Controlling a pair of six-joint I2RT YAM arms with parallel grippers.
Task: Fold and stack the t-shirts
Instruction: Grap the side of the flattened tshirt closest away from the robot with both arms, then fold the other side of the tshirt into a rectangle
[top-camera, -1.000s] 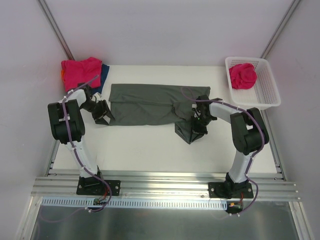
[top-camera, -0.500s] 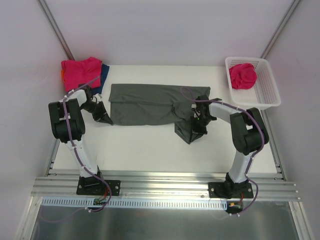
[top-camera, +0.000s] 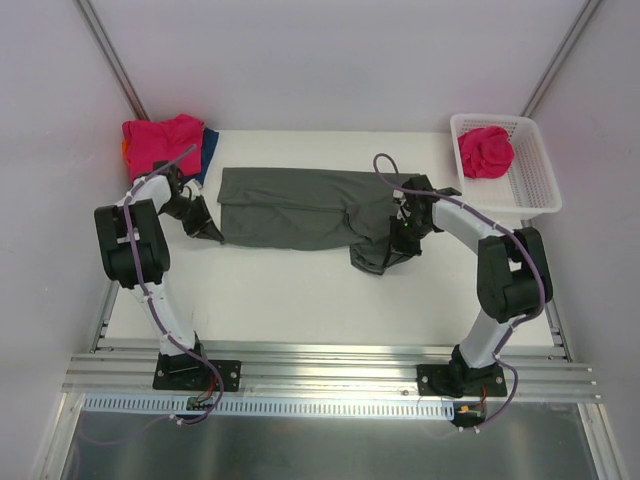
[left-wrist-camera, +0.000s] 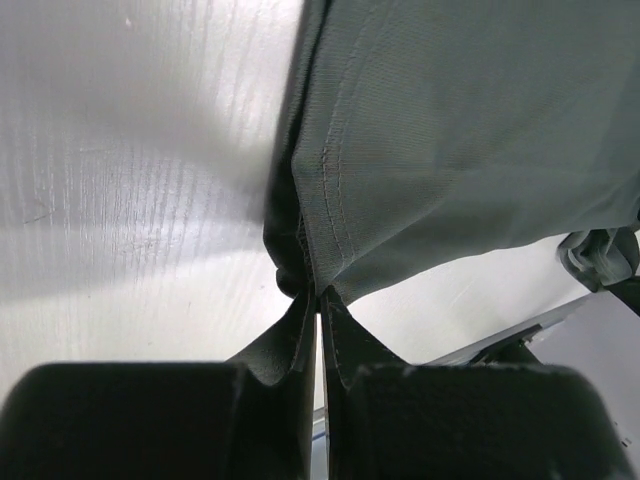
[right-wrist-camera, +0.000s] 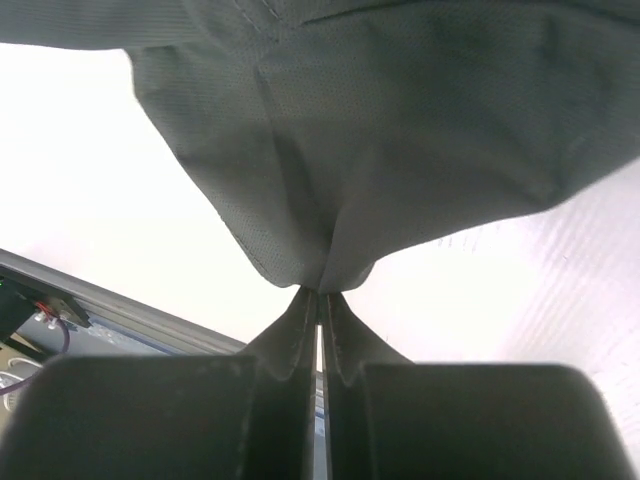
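**2 grippers pinched shut on the grey shirt**

The white basket (top-camera: 537, 172) sits at the far right corner of the table (top-camera: 300, 295), with 1 crumpled pink t-shirt (top-camera: 486, 152) inside it. Left of the basket, the dark grey t-shirt (top-camera: 290, 205) lies spread as a long band across the table.

The right gripper (top-camera: 398, 242) is at the end of that band nearer the basket. Its jaws are closed on a fold of the grey cloth. In the right wrist view the grey t-shirt (right-wrist-camera: 400, 130) bunches down to a point that disappears between the 2 fingers (right-wrist-camera: 350, 340), with the right gripper (right-wrist-camera: 318, 298) squeezed to a thin slit. The cloth there is drawn up into a dark hanging lump on the near side of the band.

The left gripper (top-camera: 212, 234) is at the end farthest from the basket, at the near corner. It too is clamped tight. In the left wrist view the hemmed edge of the grey t-shirt (left-wrist-camera: 450, 130) runs straight down into the left gripper (left-wrist-camera: 318, 305), and the fingers (left-wrist-camera: 280, 350) meet on it.

Beyond that end, well apart from the basket, a pile holds a pink t-shirt (top-camera: 160, 142) on top, with a blue one (top-camera: 208, 150) showing on the side toward the basket and a sliver of orange (top-camera: 125, 150) on the other side.
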